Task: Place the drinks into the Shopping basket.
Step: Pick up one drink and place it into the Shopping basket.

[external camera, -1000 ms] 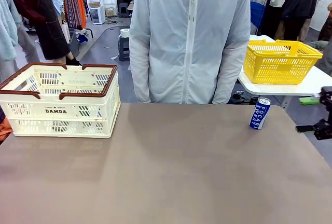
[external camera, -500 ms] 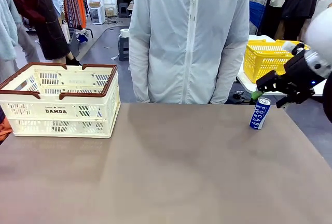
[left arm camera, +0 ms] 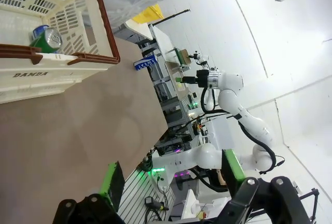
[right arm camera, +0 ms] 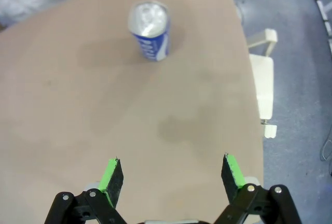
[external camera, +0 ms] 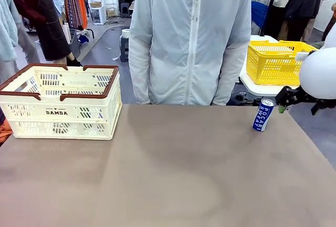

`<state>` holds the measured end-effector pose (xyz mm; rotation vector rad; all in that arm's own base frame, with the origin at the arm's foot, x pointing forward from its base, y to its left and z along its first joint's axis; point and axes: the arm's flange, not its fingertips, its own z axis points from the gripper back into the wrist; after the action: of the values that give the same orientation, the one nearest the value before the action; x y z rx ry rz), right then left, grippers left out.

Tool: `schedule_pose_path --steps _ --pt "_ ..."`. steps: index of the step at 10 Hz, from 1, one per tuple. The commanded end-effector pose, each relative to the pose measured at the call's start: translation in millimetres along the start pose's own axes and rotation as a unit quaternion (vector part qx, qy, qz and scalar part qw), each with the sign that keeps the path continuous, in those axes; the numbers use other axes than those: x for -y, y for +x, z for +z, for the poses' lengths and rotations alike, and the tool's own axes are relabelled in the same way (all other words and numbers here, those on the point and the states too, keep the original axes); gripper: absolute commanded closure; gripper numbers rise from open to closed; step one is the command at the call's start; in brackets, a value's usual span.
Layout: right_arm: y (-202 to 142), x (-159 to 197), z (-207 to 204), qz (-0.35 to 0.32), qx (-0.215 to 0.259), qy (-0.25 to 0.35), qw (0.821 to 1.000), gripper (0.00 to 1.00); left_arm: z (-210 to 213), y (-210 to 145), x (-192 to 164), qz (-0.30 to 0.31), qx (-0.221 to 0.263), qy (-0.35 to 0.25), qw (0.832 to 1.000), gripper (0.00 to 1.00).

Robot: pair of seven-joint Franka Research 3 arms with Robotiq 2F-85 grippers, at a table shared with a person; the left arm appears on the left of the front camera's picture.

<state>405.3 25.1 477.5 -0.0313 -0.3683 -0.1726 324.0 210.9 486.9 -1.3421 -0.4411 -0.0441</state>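
Sitting inside Shopping basket (external camera: 60,112): green can (left arm camera: 46,40); blue can (external camera: 263,114) outside.

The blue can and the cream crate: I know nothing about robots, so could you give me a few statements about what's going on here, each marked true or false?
1. The blue can stands upright on the table. True.
2. The right claw is clamped on the blue can. False: its jaws are open and empty, hovering apart from the can.
3. A green can is inside the cream crate. True.
4. The cream crate and the blue can sit side by side. False: the crate is at the robot's left end of the table, the can far off at the right.
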Motion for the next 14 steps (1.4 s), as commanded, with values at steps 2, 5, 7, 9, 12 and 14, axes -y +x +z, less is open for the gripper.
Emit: schedule_pose_path --steps 2,5,7,9,12,14 --pt "0.0 0.0 0.0 0.0 0.0 0.0 1.0 0.0 0.1 -0.7 4.2 0.005 0.005 -0.008 1.0 0.0" --pt "67.5 -4.2 -22.3 -0.002 0.013 0.025 1.0 0.0 0.1 -0.7 4.2 0.005 0.005 -0.008 1.0 0.0" --pt "122.3 -13.1 -59.5 -0.001 -0.01 0.012 1.0 0.0 0.1 -0.7 4.2 0.005 0.005 -0.008 1.0 0.0" --pt "153.0 -21.8 -97.9 0.0 -0.035 -0.008 0.999 0.0 0.1 -0.7 4.2 0.005 0.005 -0.008 1.0 0.0" --pt "169.8 -25.8 -147.0 0.014 -0.054 -0.041 0.998 0.0 0.1 -0.7 4.2 0.005 0.005 -0.008 1.0 0.0" --pt "164.3 -24.1 -162.6 0.011 -0.086 -0.033 0.996 0.0 0.1 -0.7 4.2 0.005 0.005 -0.008 1.0 0.0"
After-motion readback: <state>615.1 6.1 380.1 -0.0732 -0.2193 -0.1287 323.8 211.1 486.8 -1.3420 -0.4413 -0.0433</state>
